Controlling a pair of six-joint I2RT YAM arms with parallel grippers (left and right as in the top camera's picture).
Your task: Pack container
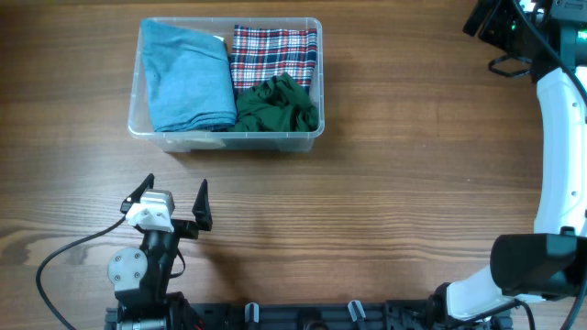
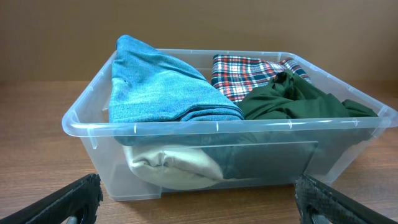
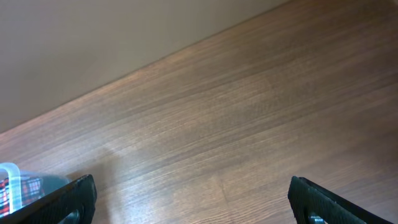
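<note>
The clear plastic container (image 1: 136, 117) stands at the back left of the table. It holds a folded blue cloth (image 1: 188, 75), a red plaid cloth (image 1: 273, 53) and a crumpled dark green cloth (image 1: 278, 104). In the left wrist view the container (image 2: 87, 124) fills the frame, with the blue cloth (image 2: 161, 90), plaid cloth (image 2: 245, 71), green cloth (image 2: 292, 99) and a cream cloth (image 2: 174, 163) low against the front wall. My left gripper (image 1: 174, 203) is open and empty, in front of the container. My right gripper (image 3: 196, 202) is open and empty above bare table; in the overhead view it shows at the top right.
The table is brown wood grain (image 1: 385, 202). A black cable (image 1: 64, 257) runs from the left arm's base. The right arm's white link stretches along the right edge. A corner of the container (image 3: 12, 180) shows at the right wrist view's lower left.
</note>
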